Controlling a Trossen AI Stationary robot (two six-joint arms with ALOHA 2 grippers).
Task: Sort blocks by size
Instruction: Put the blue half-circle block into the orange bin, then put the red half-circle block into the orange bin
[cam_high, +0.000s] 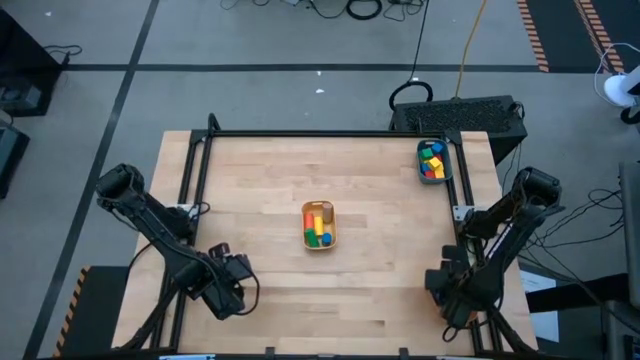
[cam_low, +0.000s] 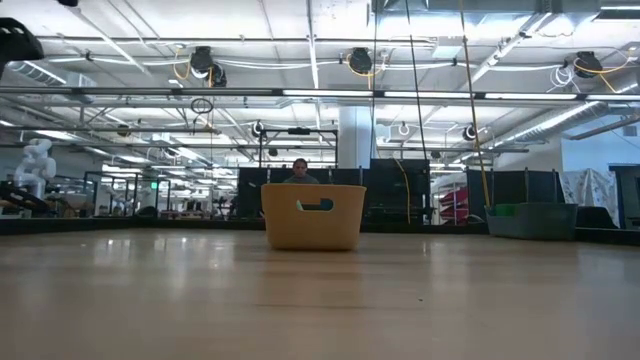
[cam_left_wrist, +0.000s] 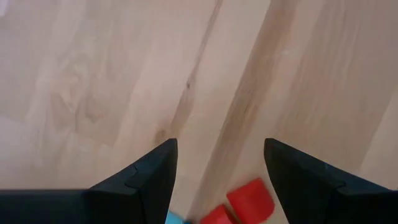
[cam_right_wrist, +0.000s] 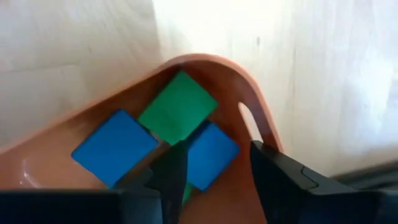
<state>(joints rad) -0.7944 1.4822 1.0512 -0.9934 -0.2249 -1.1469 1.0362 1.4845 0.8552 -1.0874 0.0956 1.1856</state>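
My left gripper (cam_left_wrist: 221, 158) is open over the bare table near its near left corner (cam_high: 230, 288). Two red blocks (cam_left_wrist: 250, 199) and a cyan one (cam_left_wrist: 175, 218) lie on the table below and between its fingers. My right gripper (cam_right_wrist: 214, 165) is open above an orange bin (cam_right_wrist: 252, 99) near the near right corner (cam_high: 447, 287). Two blue blocks (cam_right_wrist: 115, 146) and a green one (cam_right_wrist: 178, 107) lie on the bin's floor. A yellow bin (cam_high: 319, 225) at mid-table and a teal bin (cam_high: 433, 161) at the far right hold several coloured blocks.
A black frame (cam_high: 300, 133) runs along the table's far and side edges. The low view shows the yellow bin (cam_low: 313, 215), the teal bin (cam_low: 530, 220) and a person (cam_low: 300, 172) in the room beyond the table. Bare wood lies between the bins.
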